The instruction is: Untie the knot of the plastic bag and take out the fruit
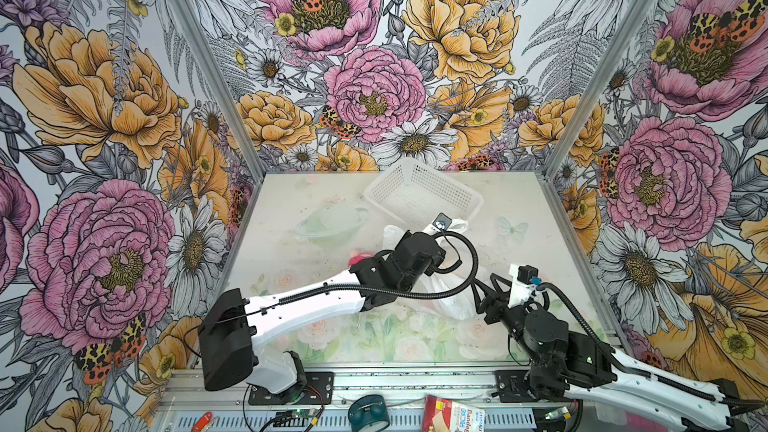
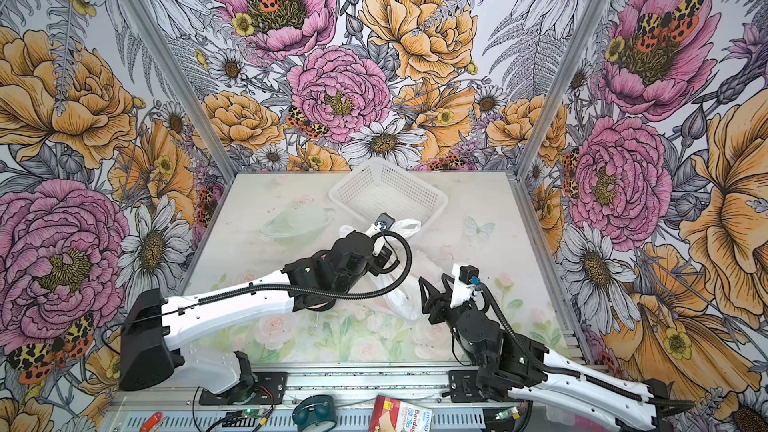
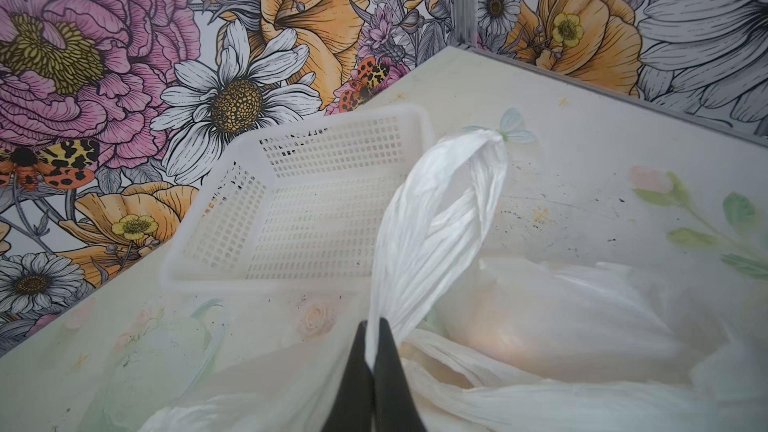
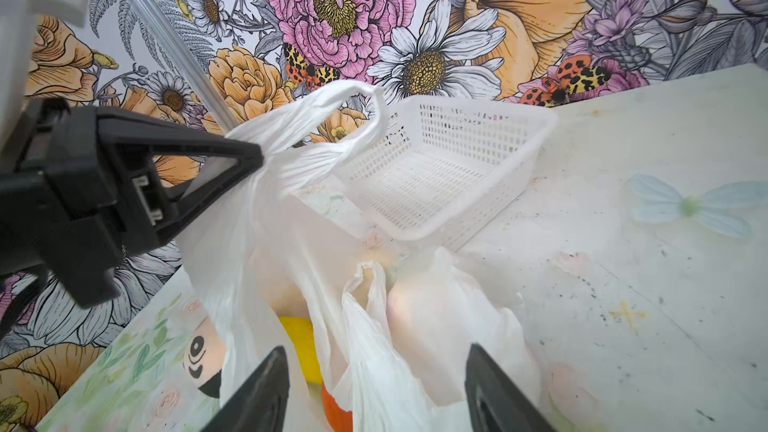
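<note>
Thin, crinkly white plastic bag slumped on counter beside rigid perforated basket. Left tool pinched shut on its twisted handle; right tool gaped over it. Glossy yellow, orange fruit apparently inside.

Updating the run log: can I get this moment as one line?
left gripper: shut on handle of plastic bag | right gripper: open, facing plastic bag | fruit: inside plastic bag

Basket behind plastic bag; fruit inside bag; doll just left of bag.
</note>
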